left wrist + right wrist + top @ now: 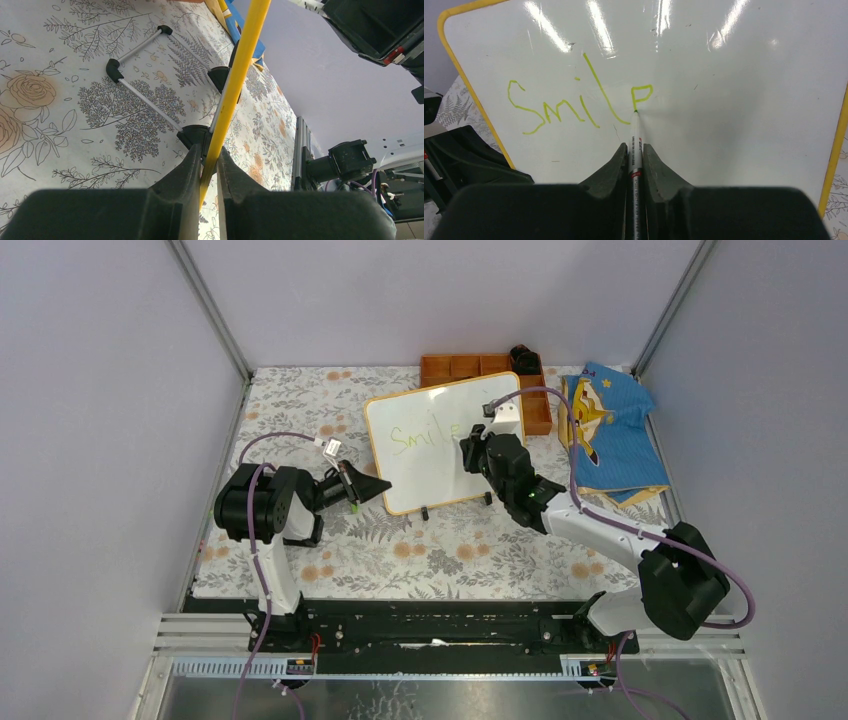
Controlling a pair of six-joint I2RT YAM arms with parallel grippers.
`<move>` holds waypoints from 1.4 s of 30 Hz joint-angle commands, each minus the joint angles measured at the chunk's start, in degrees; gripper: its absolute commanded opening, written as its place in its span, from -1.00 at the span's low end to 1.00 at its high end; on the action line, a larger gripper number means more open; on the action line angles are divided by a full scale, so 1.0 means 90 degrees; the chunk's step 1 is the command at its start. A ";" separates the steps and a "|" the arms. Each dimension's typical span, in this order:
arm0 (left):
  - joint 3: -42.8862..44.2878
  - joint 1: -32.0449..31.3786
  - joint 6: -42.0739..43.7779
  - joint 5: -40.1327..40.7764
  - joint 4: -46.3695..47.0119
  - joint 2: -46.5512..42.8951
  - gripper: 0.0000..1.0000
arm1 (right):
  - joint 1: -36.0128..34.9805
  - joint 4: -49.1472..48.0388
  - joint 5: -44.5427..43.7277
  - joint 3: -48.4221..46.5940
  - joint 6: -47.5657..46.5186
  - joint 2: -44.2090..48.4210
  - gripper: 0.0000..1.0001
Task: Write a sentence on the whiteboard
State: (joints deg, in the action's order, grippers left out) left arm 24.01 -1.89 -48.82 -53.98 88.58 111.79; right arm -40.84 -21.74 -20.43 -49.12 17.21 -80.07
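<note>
- Top external: finding the whiteboard (430,475) near the middle of the floral tablecloth (400,550), tilted back on small black feet. Its top edge is just in front of the orange tray (465,368), and a blue cloth (612,435) is lying off to its right.
- Gripping the board's lower left edge with the left gripper (380,485), the arm reaching in low from the left.
- Left wrist: clamping both fingers (185,175) onto the thin yellow frame, one on each side and hard against it.
- Also showing the wire stand (145,100) with its black elbow joints, resting on the cloth beyond the frame.
- Reaching over the board's face from the right with the right gripper (468,440), hovering at the end of the written word.
- Right wrist: squeezing a slim white marker (636,135) between the two fingers (616,165), with the barrel running straight up the narrow gap between them.
- Pressing the marker tip onto the white surface, right at the foot of the last letter.
- Reading the sentence (584,107) as yellow-green "Smil" plus a partly formed fifth letter, a small closed loop on a stem.
- Placing all of this writing in the board's left half, with streaks of light glare running across the top.
</note>
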 commanded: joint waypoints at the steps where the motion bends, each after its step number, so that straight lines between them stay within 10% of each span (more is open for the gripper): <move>1: -0.0011 0.0015 0.0248 0.0363 -0.0282 0.0103 -1.00 | 0.0015 0.0058 -0.0196 0.0200 0.0021 0.0132 -1.00; 42: 0.0013 -0.0005 0.0279 0.0363 -0.0369 0.0083 -1.00 | 0.0119 -0.0520 -0.0883 0.0749 0.0046 0.1050 -1.00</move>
State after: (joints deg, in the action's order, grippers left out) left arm 24.10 -1.89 -47.86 -54.02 88.40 111.79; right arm -40.40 -20.97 -26.09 -41.91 17.41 -70.13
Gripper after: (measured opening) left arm 0.196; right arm 0.185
